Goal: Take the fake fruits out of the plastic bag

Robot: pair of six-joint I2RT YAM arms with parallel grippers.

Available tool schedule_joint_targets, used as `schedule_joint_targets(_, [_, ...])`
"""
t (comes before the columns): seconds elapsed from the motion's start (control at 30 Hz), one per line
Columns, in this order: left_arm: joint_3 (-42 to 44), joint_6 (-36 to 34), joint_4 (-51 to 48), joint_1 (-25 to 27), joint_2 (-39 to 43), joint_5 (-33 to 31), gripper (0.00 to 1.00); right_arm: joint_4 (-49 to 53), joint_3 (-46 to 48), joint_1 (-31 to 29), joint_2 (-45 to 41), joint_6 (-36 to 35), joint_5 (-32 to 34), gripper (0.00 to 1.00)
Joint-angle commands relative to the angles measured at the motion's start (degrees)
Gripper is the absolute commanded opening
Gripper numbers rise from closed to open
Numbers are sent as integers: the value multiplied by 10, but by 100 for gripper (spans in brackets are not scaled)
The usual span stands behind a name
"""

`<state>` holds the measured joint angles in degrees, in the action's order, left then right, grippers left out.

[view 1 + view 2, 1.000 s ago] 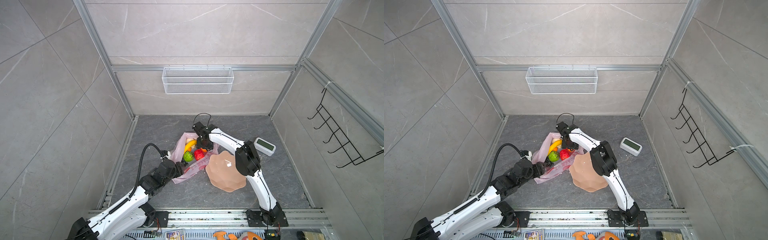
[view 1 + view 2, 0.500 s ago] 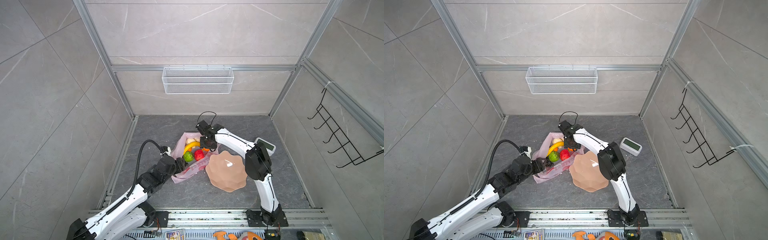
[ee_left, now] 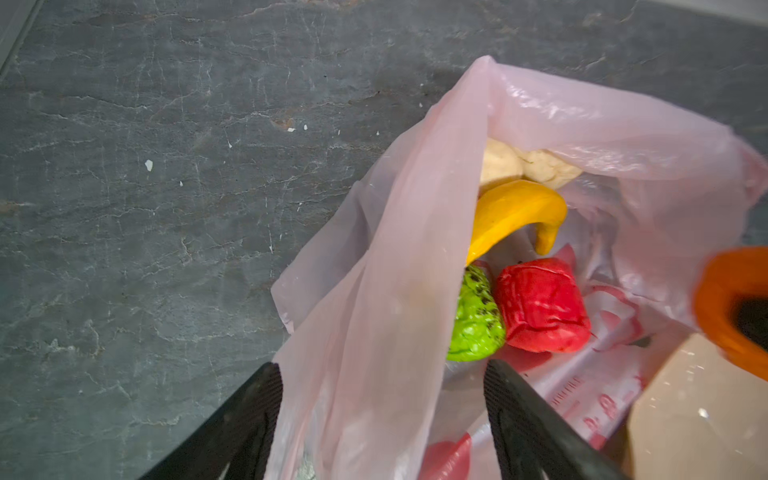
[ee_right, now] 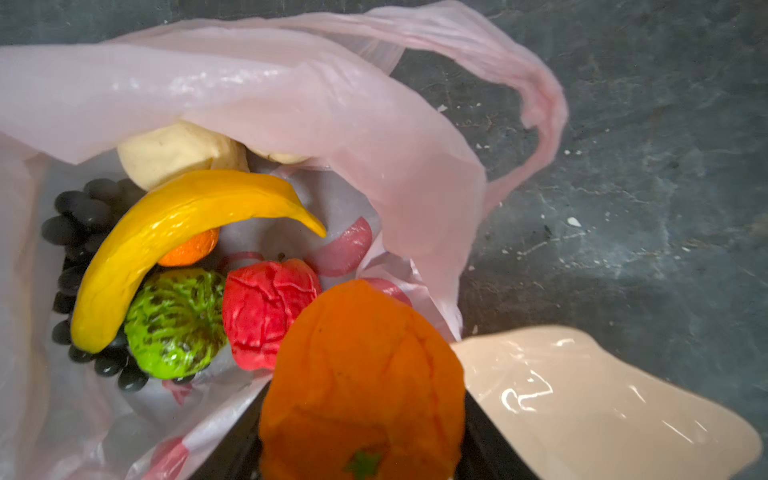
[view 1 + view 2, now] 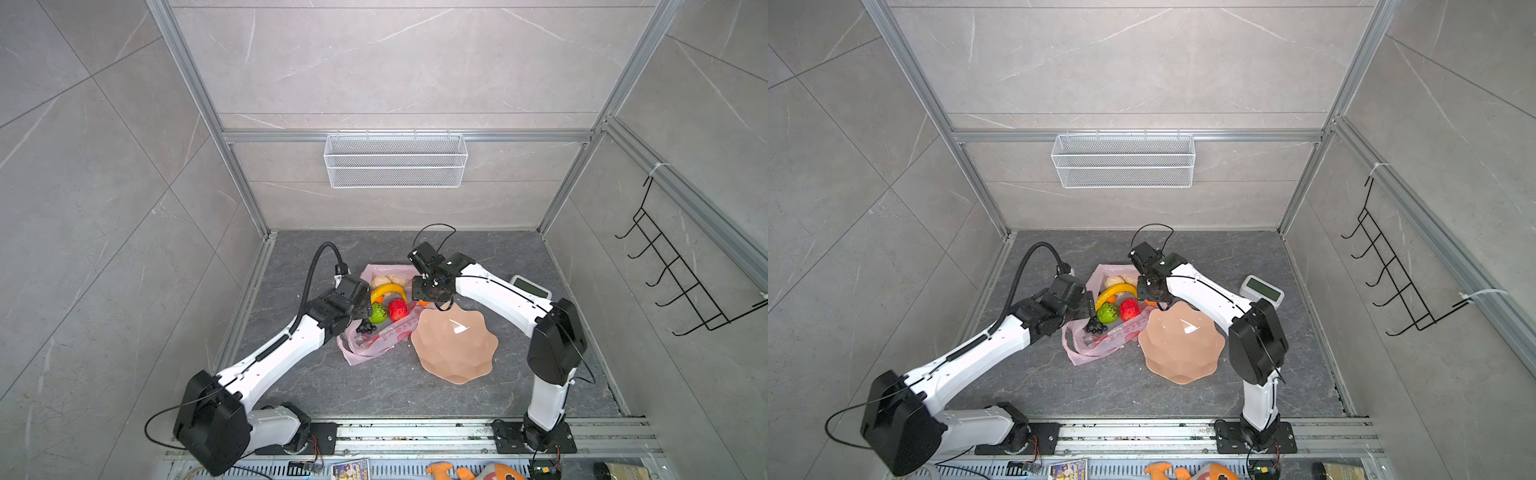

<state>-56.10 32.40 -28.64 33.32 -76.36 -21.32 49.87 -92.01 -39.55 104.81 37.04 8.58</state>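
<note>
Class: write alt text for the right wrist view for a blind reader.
The right gripper holds an orange tangerine at the edge of the pink plastic bag, which holds a banana, red apple, green fruit and grapes. A peach dish lies alongside.

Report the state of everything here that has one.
bag, mouth open
left gripper, open, astride the bag's wall
right gripper, shut on tangerine
tangerine, gripped, by the bag's edge
banana, in bag
apple, in bag
grapes, in bag
dish, upright, empty
</note>
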Motion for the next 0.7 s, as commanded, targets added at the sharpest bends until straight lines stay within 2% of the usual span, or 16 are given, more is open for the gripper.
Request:
schedule_joint_targets(0.0, [-23,-56,-19,-26,-39,41,81,40,45,-6,-63,-11,1,57])
schedule_joint_targets(0.13, [-11,-55,21,-46,-64,81,80,69,113,-7,-113,-1,8,57])
schedule_joint_targets(0.3, [4,-54,64,-71,-85,133,71,83,177,-7,-146,18,14,57])
schedule_joint_targets(0.47, [22,-49,103,-99,-87,165,45,77,207,-7,-157,33,14,57])
schedule_joint_targets(0.6, [35,-46,121,-106,-75,165,18,70,218,-7,-154,38,17,57])
schedule_joint_targets(0.67, [45,-42,127,-112,-64,156,8,70,220,-7,-152,39,18,56])
